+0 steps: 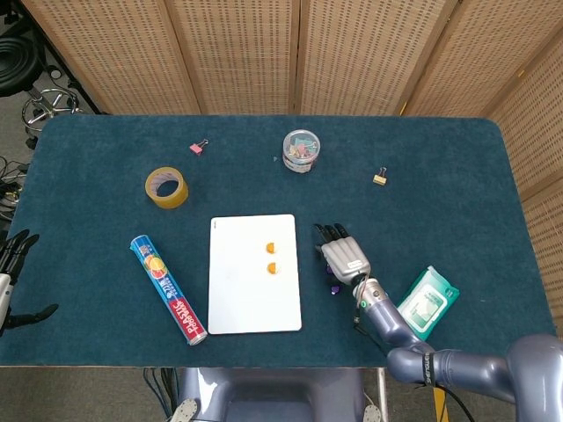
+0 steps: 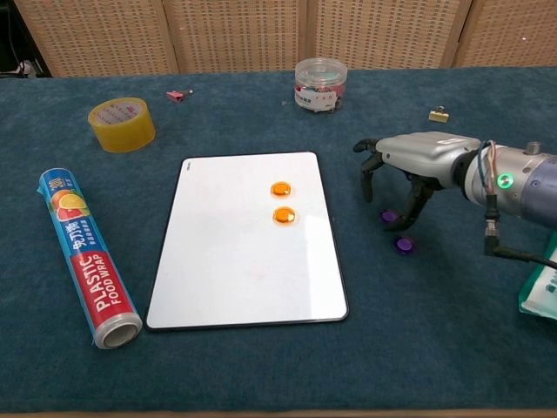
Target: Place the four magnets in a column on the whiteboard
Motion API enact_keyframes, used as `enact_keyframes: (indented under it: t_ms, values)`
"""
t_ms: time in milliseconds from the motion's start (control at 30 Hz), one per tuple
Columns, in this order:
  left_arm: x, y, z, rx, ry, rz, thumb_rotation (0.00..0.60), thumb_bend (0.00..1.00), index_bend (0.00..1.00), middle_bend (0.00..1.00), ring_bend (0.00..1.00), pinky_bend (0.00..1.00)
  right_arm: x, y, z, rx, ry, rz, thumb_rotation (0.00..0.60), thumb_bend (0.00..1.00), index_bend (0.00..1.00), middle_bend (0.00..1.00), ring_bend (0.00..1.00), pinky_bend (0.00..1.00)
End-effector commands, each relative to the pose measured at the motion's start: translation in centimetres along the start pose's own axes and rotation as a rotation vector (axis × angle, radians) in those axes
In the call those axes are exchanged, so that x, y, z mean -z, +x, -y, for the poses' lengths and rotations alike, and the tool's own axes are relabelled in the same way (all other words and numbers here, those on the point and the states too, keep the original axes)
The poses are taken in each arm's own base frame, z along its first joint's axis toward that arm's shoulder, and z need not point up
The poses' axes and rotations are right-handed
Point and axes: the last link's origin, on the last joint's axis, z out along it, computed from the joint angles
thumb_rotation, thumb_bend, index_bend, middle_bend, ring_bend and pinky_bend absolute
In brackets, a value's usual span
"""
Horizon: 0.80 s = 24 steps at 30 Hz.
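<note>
The whiteboard (image 1: 255, 299) (image 2: 235, 270) lies flat in the middle of the table. Two orange magnets (image 2: 280, 188) (image 2: 284, 215) sit on it in its upper right part, one below the other; the head view shows them too (image 1: 270, 247) (image 1: 272, 267). Two purple magnets (image 2: 388, 216) (image 2: 403, 246) lie on the cloth right of the board. My right hand (image 2: 416, 162) (image 1: 344, 256) is down by them with fingers apart, pointing mostly sideways, holding nothing. My left hand (image 1: 9, 280) shows at the far left edge, off the table, with fingers spread.
A yellow tape roll (image 2: 122, 123) and a plastic food wrap roll (image 2: 89, 257) lie left of the board. A jar of clips (image 2: 320, 84), a pink binder clip (image 2: 178, 96) and a gold binder clip (image 2: 439, 114) sit at the back. A wipes pack (image 1: 427, 301) lies right.
</note>
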Motion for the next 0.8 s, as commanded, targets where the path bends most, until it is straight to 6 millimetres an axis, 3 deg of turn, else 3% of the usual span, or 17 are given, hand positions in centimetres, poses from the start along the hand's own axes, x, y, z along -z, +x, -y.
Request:
enact_keyframes:
  t_ms: [33, 800]
  values:
    - [0.0, 0.0, 0.0, 0.001, 0.001, -0.001, 0.6, 0.0, 0.0, 0.0, 0.0, 0.0, 0.1, -0.2, -0.5, -0.002, -0.01, 0.006, 0.6, 0.23, 0.45, 0.0, 0.0, 0.0]
    - [0.0, -0.1, -0.1, 0.009, 0.001, 0.005, 0.6, 0.0, 0.0, 0.0, 0.0, 0.0, -0.5, -0.7, -1.6, -0.027, -0.042, 0.029, 0.6, 0.27, 0.48, 0.0, 0.0, 0.0]
